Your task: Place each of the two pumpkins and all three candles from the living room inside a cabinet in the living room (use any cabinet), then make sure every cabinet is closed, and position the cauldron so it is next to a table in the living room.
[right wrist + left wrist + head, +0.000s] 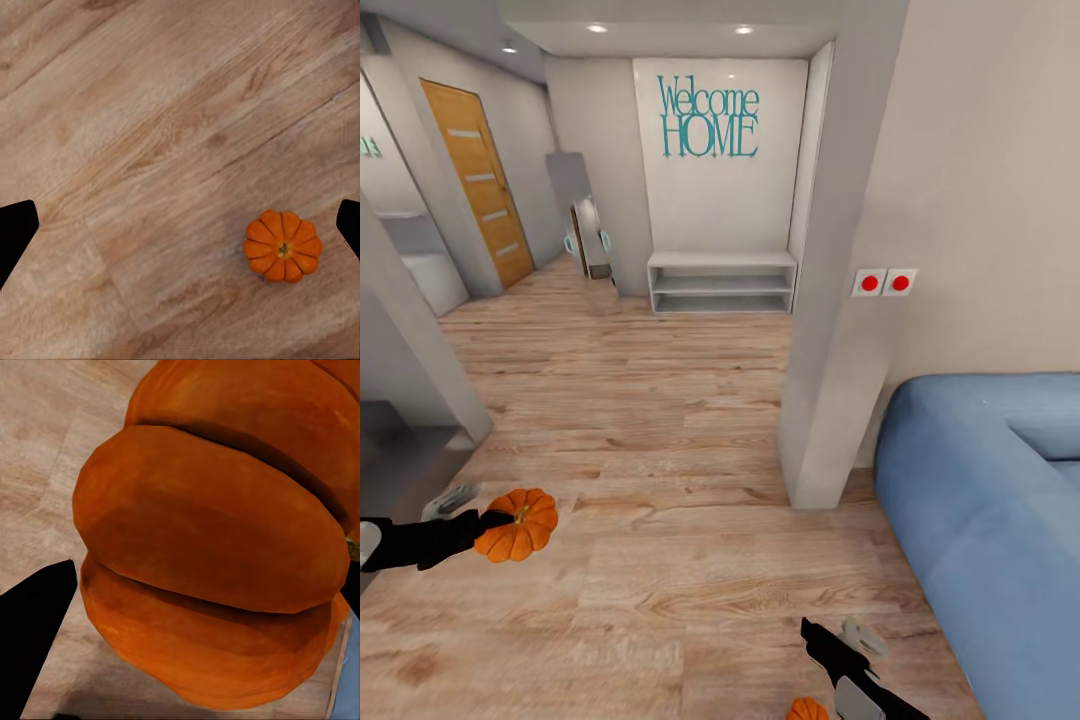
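One bright-orange ribbed pumpkin [520, 527] hangs above the wooden floor at the left, with my left gripper [500, 521] shut on it. In the left wrist view that pumpkin [217, 547] looms very close between the black fingers [37, 637]. A second pumpkin [807, 710] lies on the floor at the bottom edge, just beside my right gripper [836, 636]. The right wrist view looks down on this pumpkin [283, 246] on the planks, with my right gripper [180, 225] open and nothing between its fingers. Candles, cabinet, cauldron and low table are out of view.
A blue sofa [980, 520] fills the right side. A pale wall pillar [830, 400] stands ahead beside it. A hallway runs on to a white low shelf [722, 283] and a wooden door [480, 180]. A grey unit [400, 460] juts in at the left.
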Robot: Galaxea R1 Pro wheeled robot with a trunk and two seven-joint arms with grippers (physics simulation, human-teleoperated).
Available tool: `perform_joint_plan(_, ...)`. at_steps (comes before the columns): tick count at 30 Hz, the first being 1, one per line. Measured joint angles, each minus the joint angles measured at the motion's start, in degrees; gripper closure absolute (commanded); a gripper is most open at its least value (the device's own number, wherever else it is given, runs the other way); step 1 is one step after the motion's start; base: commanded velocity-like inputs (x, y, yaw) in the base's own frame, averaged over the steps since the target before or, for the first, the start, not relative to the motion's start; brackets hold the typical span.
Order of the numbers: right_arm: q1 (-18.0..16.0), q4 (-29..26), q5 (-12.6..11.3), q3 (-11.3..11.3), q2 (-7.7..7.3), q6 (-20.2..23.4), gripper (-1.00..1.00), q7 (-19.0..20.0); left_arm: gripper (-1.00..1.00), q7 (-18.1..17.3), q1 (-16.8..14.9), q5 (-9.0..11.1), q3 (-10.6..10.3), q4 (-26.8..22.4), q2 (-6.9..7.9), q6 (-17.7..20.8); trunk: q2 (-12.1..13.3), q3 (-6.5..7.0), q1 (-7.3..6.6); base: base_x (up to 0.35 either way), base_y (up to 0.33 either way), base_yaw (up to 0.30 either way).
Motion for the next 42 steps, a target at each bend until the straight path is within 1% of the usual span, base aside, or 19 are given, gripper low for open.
perform_joint_plan(1,-0.3,-0.3,0.3,0.0,0.0,-0.3,-1.0,-0.3,1.0,0.2,0.0,-0.4,0.0,0.3,-0.33,0.0,0.0,0.0,0.0,0.0,0.0,0.0)
perform_joint_plan(2,-0.7,-0.7,0.7,0.0,0.0,-0.6,-1.0,-0.6,1.0,0.3,0.0,-0.7,0.0,0.7,-0.3,0.0,0.0,0.0,0.0,0.0,0.0,0.0)
perform_joint_plan(4,-1.3,-1.2,1.2,-0.1,-0.62,-1.3,-1.0,-0.4,1.0,0.7,0.1,-1.8,-0.1,1.0,-0.15,0.0,0.0,0.0,0.0,0.0,0.0,0.0)
perform_joint_plan(7,-2.3,-2.2,1.4,-0.1,-1.01,-2.3,-1.0,-0.6,1.0,1.1,0.1,-1.1,-0.2,1.0,-0.14,0.0,0.0,0.01,0.0,0.0,0.0,0.0)
perform_joint_plan(12,-3.9,-3.9,1.5,0.0,-1.1,-3.9,-1.0,-0.6,1.0,1.0,0.1,-1.1,-0.2,1.0,-0.14,0.0,0.0,0.01,0.0,0.0,0.0,0.0)
perform_joint_plan(17,-5.6,-5.5,1.5,-0.1,-1.11,-5.1,-1.0,-0.3,1.0,0.7,0.2,-1.0,-0.1,1.0,-0.14,0.0,-2.0,-0.89,1.09,0.0,0.0,0.0)
perform_joint_plan(18,-5.9,-5.5,1.5,-0.1,-1.11,-5.0,-1.0,-0.2,1.0,0.7,0.1,-1.0,-0.1,1.0,-0.13,0.0,-2.0,-0.89,1.1,0.0,0.0,0.0)
perform_joint_plan(20,-6.5,-5.5,1.5,-0.1,-1.11,-4.9,-1.0,-0.2,1.0,0.6,0.1,-0.7,-0.1,1.0,-0.14,0.0,-2.0,-0.89,1.1,0.0,0.0,0.0)
perform_joint_plan(24,-7.8,-5.5,1.6,-0.1,-1.14,-3.9,-1.0,-0.1,1.0,0.5,0.1,1.0,-0.2,0.9,-0.14,0.0,-2.0,-0.89,1.1,0.0,0.0,0.0)
perform_joint_plan(26,-8.5,-5.3,1.5,-0.2,-1.32,-3.3,-1.0,-0.1,1.0,0.5,0.1,1.7,-0.2,0.9,-0.09,0.1,-2.0,-0.89,1.1,0.0,0.0,0.0)
perform_joint_plan(28,-9.1,-5.4,1.4,-0.3,-1.93,-2.6,-1.0,-0.1,1.0,0.4,0.1,2.1,-0.3,0.9,0.0,0.1,-2.0,-0.89,1.1,0.0,0.0,0.0)
perform_joint_plan(29,-10.3,-5.4,1.5,-0.4,-2.28,8.1,-1.0,-0.1,1.0,0.4,0.1,2.1,-0.3,0.9,0.01,0.1,-2.0,-0.89,1.1,0.0,0.0,0.0)
perform_joint_plan(32,-10.5,-5.4,1.3,-0.5,-2.85,16.0,-1.0,0.0,1.0,0.4,0.1,2.2,-0.3,0.9,0.03,0.1,-2.0,-0.89,1.1,0.0,0.0,0.0)
perform_joint_plan(33,-10.6,-5.4,1.3,-0.5,-2.89,17.3,-1.0,0.0,1.0,0.4,0.1,2.2,-0.3,0.9,0.04,0.1,-2.0,-0.89,1.1,0.0,0.0,0.0)
perform_joint_plan(34,-10.8,-5.5,1.3,-0.6,-2.96,20.5,-1.0,-0.1,1.0,0.4,0.1,2.2,-0.4,0.9,0.04,0.1,-2.0,-0.89,1.1,0.0,0.0,0.0)
perform_joint_plan(37,-11.6,-5.5,1.4,-0.6,-2.96,25.8,-1.0,-0.5,1.0,0.4,0.1,2.2,-0.4,0.9,0.04,0.1,-2.0,-0.89,1.1,0.0,0.0,0.0)
perform_joint_plan(39,-11.9,-5.5,1.5,-0.6,-2.97,27.5,-1.0,-0.6,1.0,0.4,0.1,2.2,-0.4,0.9,0.04,0.1,-2.0,-0.89,1.1,0.0,0.0,0.0)
perform_joint_plan(42,-12.2,-5.5,1.5,-0.6,-2.99,29.9,-1.0,-0.7,1.0,0.4,0.2,2.2,-0.4,0.9,0.04,0.1,-3.2,-1.43,1.75,0.0,0.0,0.0)
